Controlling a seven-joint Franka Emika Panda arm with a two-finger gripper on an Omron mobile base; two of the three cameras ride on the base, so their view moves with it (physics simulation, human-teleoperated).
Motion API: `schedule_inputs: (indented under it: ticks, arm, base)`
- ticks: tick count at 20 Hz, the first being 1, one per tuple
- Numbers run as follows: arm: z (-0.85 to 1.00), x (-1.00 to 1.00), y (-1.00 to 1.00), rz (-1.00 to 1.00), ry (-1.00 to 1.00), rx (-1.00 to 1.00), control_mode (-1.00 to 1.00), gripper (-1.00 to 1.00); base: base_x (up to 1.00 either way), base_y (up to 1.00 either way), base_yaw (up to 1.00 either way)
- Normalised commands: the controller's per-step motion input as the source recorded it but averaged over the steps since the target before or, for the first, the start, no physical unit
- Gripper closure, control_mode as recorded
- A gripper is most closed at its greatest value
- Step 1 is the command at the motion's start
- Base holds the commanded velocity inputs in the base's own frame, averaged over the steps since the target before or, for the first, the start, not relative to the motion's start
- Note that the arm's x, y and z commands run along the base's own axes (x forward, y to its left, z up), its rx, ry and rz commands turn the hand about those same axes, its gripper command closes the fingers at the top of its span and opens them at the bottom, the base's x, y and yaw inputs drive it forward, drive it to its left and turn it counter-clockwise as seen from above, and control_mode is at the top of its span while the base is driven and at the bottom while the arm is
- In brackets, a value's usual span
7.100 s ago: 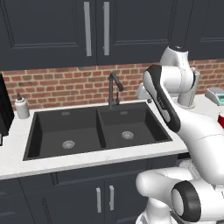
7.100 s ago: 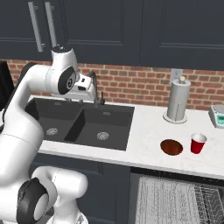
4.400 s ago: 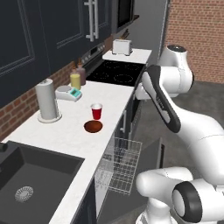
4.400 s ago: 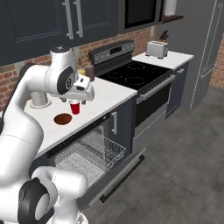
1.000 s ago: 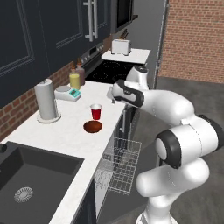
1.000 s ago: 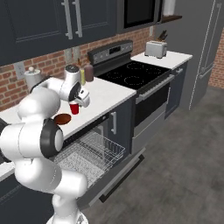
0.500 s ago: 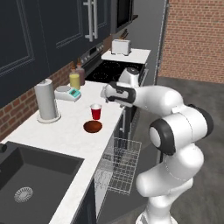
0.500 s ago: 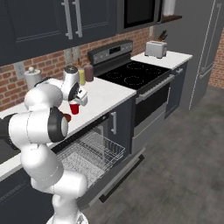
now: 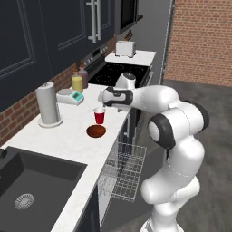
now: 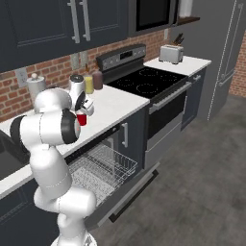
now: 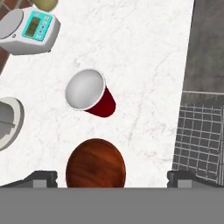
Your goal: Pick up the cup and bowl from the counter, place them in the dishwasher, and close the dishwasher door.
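The red cup stands upright on the white counter, with the low brown bowl just in front of it. My gripper hovers open a little above the cup, touching nothing. Seen from the hand, the cup lies up and left of centre, and the bowl sits low between my spread fingertips. The dishwasher door hangs down open, and the grey wire rack is pulled out below the counter edge. In the right base view the cup peeks out beside my hand.
A paper towel roll, a kitchen scale and a yellow-filled jar stand behind the cup near the brick wall. The black stove and a toaster lie further along. The sink is at the near left.
The arm has swung left from over the counter edge to above the cup. The jaws stayed open. Cup and bowl have not moved.
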Motion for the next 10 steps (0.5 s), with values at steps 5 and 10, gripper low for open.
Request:
schedule_inputs:
  ticks: [5, 10]
  arm:
    - [-0.25, 0.34, 0.15, 0.0, 0.0, 0.0, -1.0, -1.0]
    - [-0.22, 0.25, 0.01, -0.01, 0.0, 0.0, -1.0, -1.0]
  base:
    - [0.0, 0.0, 0.0]
    - [0.0, 0.0, 0.0]
